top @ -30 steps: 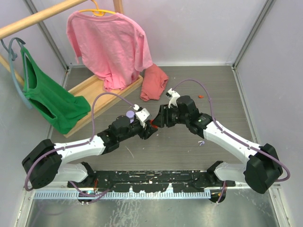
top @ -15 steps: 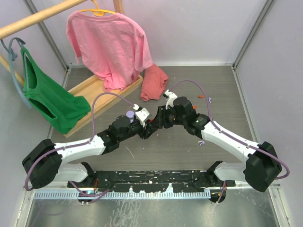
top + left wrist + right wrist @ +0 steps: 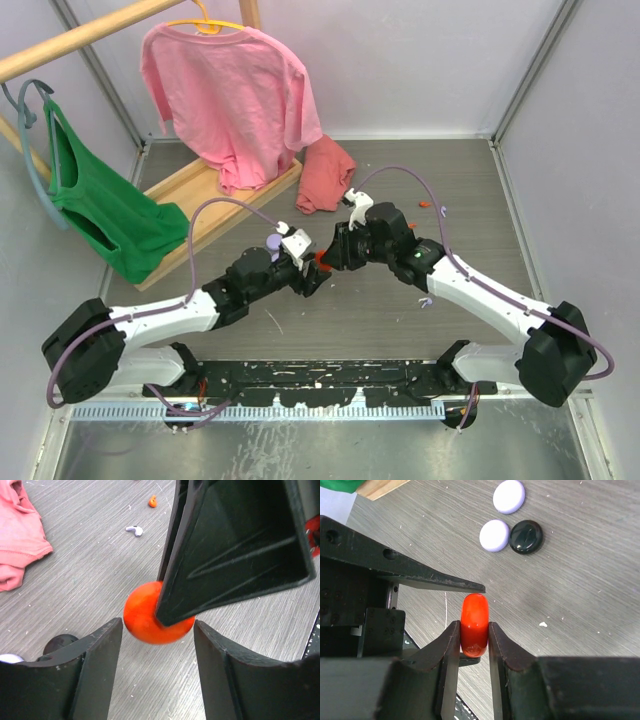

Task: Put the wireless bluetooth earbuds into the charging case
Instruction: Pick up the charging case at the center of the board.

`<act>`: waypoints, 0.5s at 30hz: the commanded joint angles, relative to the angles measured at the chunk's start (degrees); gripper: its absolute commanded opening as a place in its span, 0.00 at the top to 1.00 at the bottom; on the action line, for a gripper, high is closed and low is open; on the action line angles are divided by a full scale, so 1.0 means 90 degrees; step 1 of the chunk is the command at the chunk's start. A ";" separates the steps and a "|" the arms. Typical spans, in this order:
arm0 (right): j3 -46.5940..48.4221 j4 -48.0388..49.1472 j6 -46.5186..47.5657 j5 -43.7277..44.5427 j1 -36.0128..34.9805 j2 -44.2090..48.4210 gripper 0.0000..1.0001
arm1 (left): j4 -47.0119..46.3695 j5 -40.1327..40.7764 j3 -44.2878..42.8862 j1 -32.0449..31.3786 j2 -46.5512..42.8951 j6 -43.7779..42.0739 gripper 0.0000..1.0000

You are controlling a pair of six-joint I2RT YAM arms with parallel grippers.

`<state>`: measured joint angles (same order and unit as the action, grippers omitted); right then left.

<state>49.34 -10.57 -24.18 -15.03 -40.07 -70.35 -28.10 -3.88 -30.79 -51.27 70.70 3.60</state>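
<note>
The orange-red charging case (image 3: 474,611) was a smooth, glossy disc with rounded edges, and no seam or lid could be made out on it. It stood on edge, pinched flat face to flat face by the right gripper (image 3: 474,626), whose jaws were closed on it with only the case's thickness between them. In the left wrist view it showed as a round orange-red shape, its right part hidden behind one of the right gripper's fingers. The left gripper (image 3: 157,630) lay crosswise to it, fingers parted on either side of the case's rim. The right wrist view showed a sliver of gap between one left fingertip and the rim, so the left gripper held nothing. Well beyond the left gripper's fingertips, two earbuds lay loose on the grey wood-grain table (image 3: 350,322). The nearer was a pale lavender earbud (image 3: 134,529) with a short curved stem; farther out was a tiny orange-red earbud (image 3: 152,501). Ahead of the right gripper's fingertips and a little to their right lay the nearer lavender puck (image 3: 494,535). A black puck (image 3: 527,536) sat just beside it, perhaps touching, and the farther lavender puck (image 3: 509,496) lay beyond both. Each puck was far larger than the earbuds. In the top view a crumpled salmon cloth (image 3: 325,175) lay beyond both grippers. A pink T-shirt (image 3: 235,90) hung farther back, and a green garment (image 3: 100,205) hung off to the left arm's outer side.
</note>
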 commanded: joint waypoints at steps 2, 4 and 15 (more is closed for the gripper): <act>0.0560 -0.0253 0.0713 0.0114 -0.0025 0.0386 0.94 | -0.0396 -0.0052 0.0184 0.0095 -0.0509 -0.0087 0.36; 0.0671 -0.0412 0.0933 0.0056 -0.0025 0.0415 0.95 | -0.0277 -0.0328 0.0234 0.0223 -0.0647 -0.0087 0.33; 0.1100 -0.1114 0.2056 -0.0728 -0.0020 0.0628 0.95 | -0.0640 -0.2937 0.0380 0.1329 -0.0947 0.0684 0.31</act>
<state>55.68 -19.22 -11.31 -17.69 -40.10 -67.05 -27.83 -19.29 -27.07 -41.52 62.54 6.42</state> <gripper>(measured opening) 0.312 0.698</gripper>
